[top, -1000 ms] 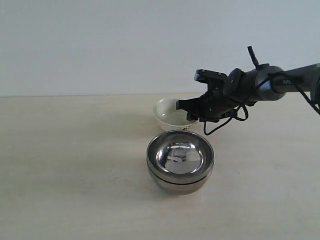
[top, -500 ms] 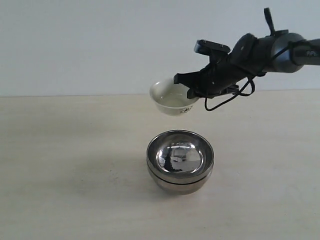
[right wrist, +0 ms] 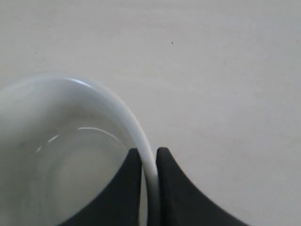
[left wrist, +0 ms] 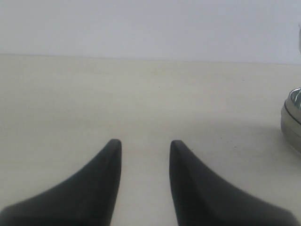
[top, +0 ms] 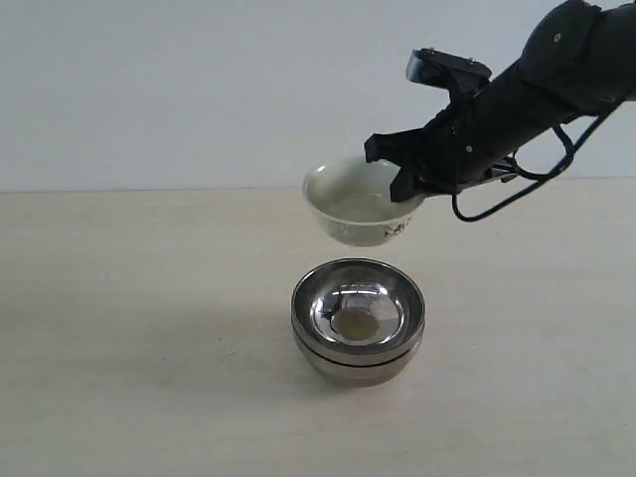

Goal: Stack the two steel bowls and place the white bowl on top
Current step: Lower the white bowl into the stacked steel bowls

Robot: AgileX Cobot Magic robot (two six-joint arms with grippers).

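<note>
White bowl (top: 356,204): aloft above stacked steel bowls (top: 358,320).
Right end effector (right wrist: 149,151): clenched on its rim.
Left end effector (left wrist: 143,143): released, empty.
Handling: likely stiff, slick, breakable; best pinched at rim.

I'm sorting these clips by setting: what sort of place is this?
Likely a robot test bench, not a kitchen: plain pale table, blank white wall, two steel bowls, and a white bowl in the right gripper.
</note>
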